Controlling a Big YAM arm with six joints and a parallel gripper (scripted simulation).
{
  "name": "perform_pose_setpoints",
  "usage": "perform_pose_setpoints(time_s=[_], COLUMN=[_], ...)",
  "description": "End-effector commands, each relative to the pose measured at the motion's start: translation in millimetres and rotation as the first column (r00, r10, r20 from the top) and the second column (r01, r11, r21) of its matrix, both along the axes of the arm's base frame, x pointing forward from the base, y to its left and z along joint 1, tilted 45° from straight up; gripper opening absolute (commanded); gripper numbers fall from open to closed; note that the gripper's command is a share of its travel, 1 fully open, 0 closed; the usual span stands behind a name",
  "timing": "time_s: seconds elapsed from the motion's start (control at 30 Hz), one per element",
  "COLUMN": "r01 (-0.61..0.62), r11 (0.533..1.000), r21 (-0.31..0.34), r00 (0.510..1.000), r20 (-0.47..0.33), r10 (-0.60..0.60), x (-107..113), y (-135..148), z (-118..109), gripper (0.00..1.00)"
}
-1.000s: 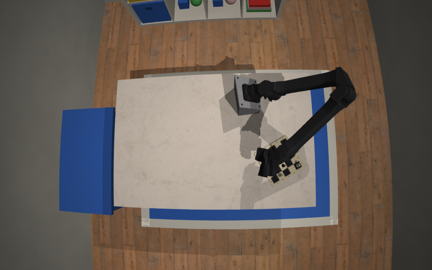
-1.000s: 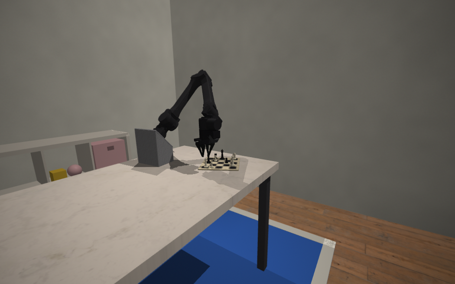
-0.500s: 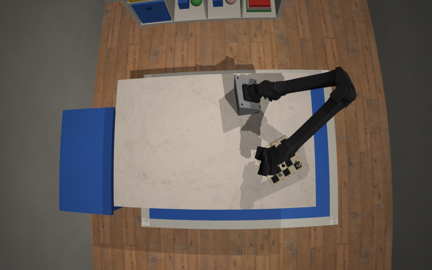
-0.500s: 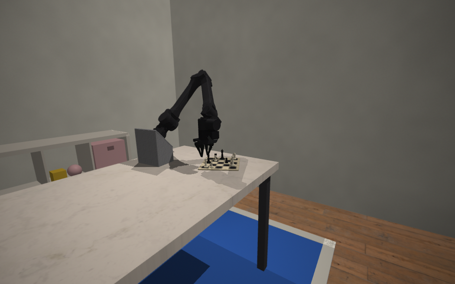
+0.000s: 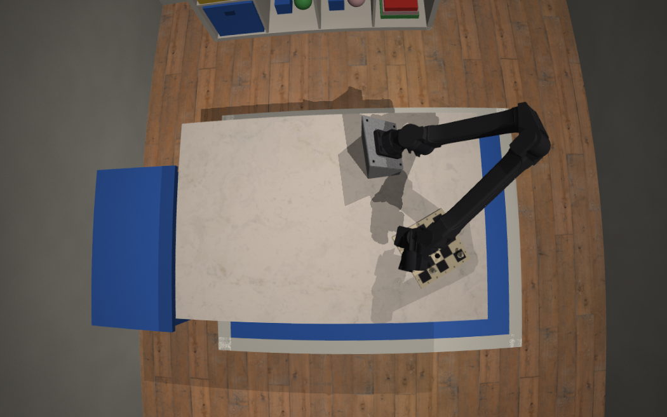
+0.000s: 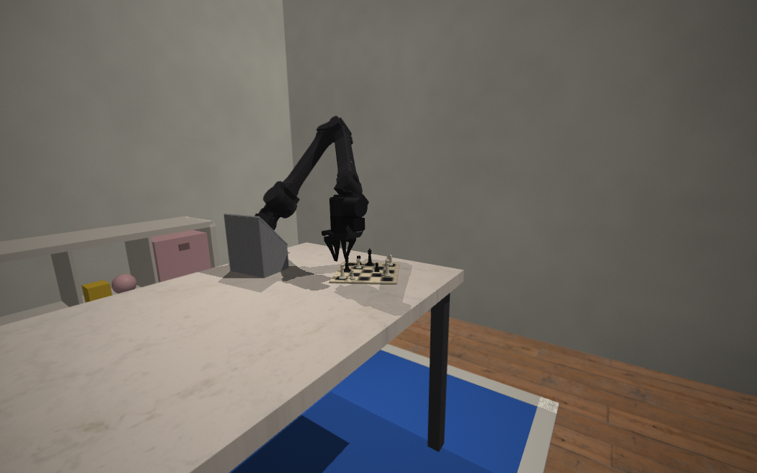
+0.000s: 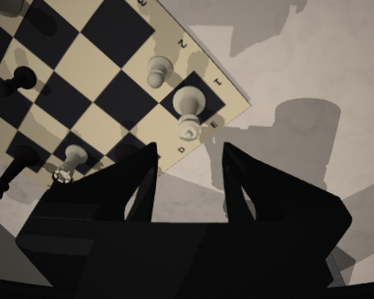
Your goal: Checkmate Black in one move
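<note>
A small chessboard (image 5: 438, 253) lies near the table's right end and also shows in the side view (image 6: 366, 274). My gripper (image 7: 190, 151) hovers above the board's E1 corner, with its fingers partly open and nothing between them. In the wrist view a tall white piece (image 7: 188, 109) stands on E1, just beyond the fingertips. A white pawn (image 7: 158, 69) stands on the square behind it. Black pieces (image 7: 18, 80) stand at the left. My arm hides part of the board in the overhead view.
The arm's grey base block (image 5: 380, 147) stands on the table's back edge. The board lies close to the table's right edge (image 6: 428, 282). A blue block (image 5: 134, 248) abuts the table's left end. A shelf with boxes (image 5: 315, 13) stands beyond the table.
</note>
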State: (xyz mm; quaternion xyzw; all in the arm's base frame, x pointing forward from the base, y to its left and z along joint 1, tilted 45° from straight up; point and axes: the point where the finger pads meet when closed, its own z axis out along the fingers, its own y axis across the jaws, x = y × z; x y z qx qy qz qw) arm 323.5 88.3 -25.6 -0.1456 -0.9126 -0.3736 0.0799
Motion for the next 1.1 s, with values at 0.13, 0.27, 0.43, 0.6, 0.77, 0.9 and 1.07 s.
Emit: perform_pose_setpoints(time_s=[0.13, 0.27, 0.43, 0.6, 0.77, 0.9, 1.07], r01=[-0.012, -0.012, -0.012, -0.012, -0.012, -0.012, -0.011], r11=[1.0, 1.0, 1.0, 1.0, 1.0, 1.0, 1.0], r21=[0.0, 0.0, 0.0, 0.0, 0.0, 0.0, -0.001], r00=[1.0, 1.0, 1.0, 1.0, 1.0, 1.0, 1.0], r20=[0.014, 0.014, 0.014, 0.014, 0.014, 0.015, 0.019], r10=[0.012, 0.012, 0.012, 0.012, 0.012, 0.012, 0.011], x=[4.0, 4.0, 4.0, 4.0, 4.0, 4.6, 7.2], y=[5.8, 5.8, 5.8, 5.8, 5.8, 5.8, 5.9], z=[1.5, 1.5, 1.5, 1.5, 1.5, 1.8, 3.2], gripper=[0.4, 0.4, 0.4, 0.4, 0.4, 0.4, 0.4])
